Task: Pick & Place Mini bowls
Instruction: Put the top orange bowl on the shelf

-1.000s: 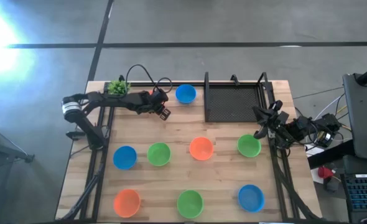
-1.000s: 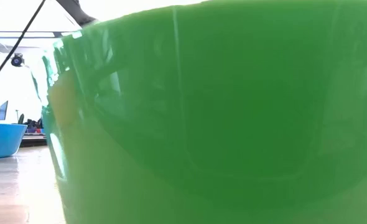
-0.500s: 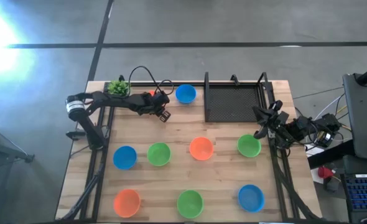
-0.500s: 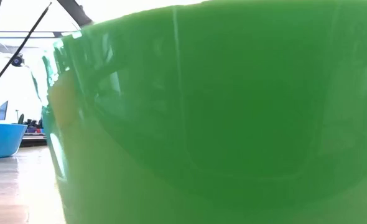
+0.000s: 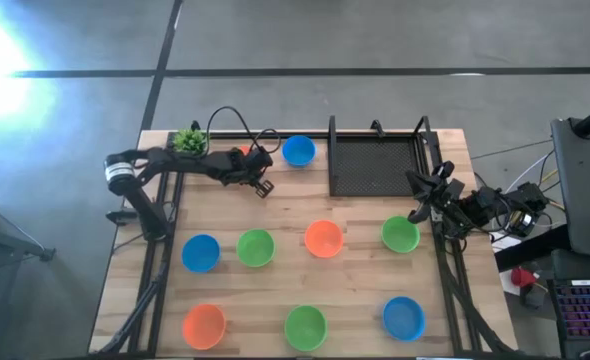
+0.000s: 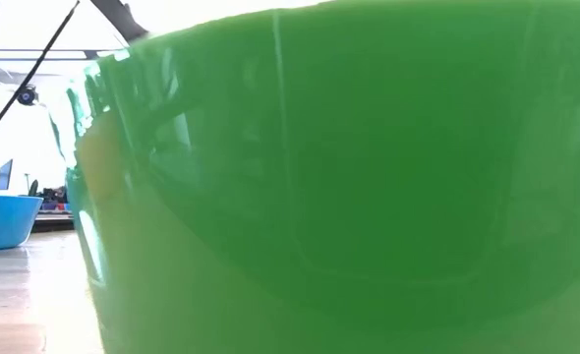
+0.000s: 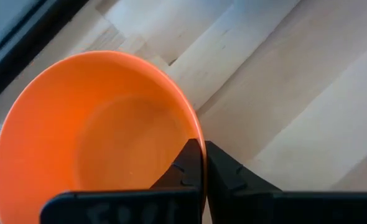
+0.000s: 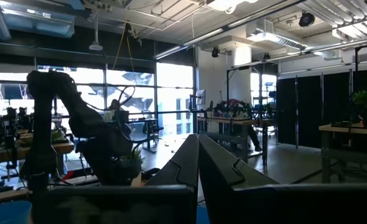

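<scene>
Several mini bowls, orange, blue and green, lie spread over the wooden table (image 5: 365, 290). One orange bowl (image 7: 96, 143) is at the far left, mostly hidden under my left arm in the high view (image 5: 243, 151). My left gripper (image 7: 203, 163) is shut on it. A blue bowl (image 5: 298, 151) rests on its base just right of it. My right gripper (image 8: 199, 152) is shut on nothing, held level at the table's right side (image 5: 417, 207), near a green bowl (image 5: 400, 234). My left gripper pinches the orange bowl's rim (image 7: 199, 134) between its two fingers, one finger inside the bowl and one outside. The fingers come from above, pointing down. The bowl is upright over the wood; I cannot tell whether it rests on the table or is lifted.
A black mesh tray (image 5: 375, 165) stands at the far right and a small potted plant (image 5: 188, 140) at the far left corner. A green bowl (image 6: 349, 197) fills the low view, with a blue bowl (image 6: 0, 218) to its left. Cables run along the far edge.
My left gripper has closed on the orange bowl. Every other bowl and my right arm have kept still.
</scene>
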Robot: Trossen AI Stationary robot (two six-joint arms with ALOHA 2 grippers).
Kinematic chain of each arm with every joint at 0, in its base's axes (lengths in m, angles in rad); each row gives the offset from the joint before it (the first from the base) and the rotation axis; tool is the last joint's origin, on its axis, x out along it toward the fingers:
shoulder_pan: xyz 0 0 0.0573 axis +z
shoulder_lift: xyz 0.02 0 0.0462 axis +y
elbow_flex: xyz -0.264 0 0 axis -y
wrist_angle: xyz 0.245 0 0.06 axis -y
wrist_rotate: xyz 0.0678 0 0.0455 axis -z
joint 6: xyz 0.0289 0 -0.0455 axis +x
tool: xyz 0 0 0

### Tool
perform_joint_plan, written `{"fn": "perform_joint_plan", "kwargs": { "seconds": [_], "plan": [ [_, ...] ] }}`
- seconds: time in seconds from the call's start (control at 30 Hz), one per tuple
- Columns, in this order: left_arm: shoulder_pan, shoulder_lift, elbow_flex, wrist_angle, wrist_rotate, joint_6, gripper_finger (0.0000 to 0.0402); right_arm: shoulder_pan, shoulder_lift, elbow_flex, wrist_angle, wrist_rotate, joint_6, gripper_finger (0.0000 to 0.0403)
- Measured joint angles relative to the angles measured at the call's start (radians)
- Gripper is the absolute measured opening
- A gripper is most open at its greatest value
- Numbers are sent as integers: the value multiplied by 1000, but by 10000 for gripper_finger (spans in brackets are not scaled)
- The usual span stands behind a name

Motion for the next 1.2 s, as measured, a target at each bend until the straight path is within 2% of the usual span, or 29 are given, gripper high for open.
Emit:
{"fn": "perform_joint_plan", "kwargs": {
  "seconds": [0.17, 0.4, 0.6, 0.73, 1.0, 1.2],
  "plan": [
    [-69, -46, 7, 0, -80, 31, 1, 0, 0, 0, 0, 0, 0, 8],
    [-231, -92, 39, 2, -332, 133, 1, 0, 2, 24, -20, 0, -8, 8],
    [-363, -106, 64, 40, -573, 269, 0, 0, 10, 139, -260, 0, 48, 8],
    [-434, -106, 60, 159, -689, 463, 0, 0, 63, 213, -365, 0, 116, 8],
    [-497, -103, 58, 385, -715, 834, 0, -2, 295, 313, -375, 4, 163, 8],
    [-504, -102, 57, 468, -666, 995, 0, -14, 498, 398, -375, 78, 200, 8]
  ]
}}
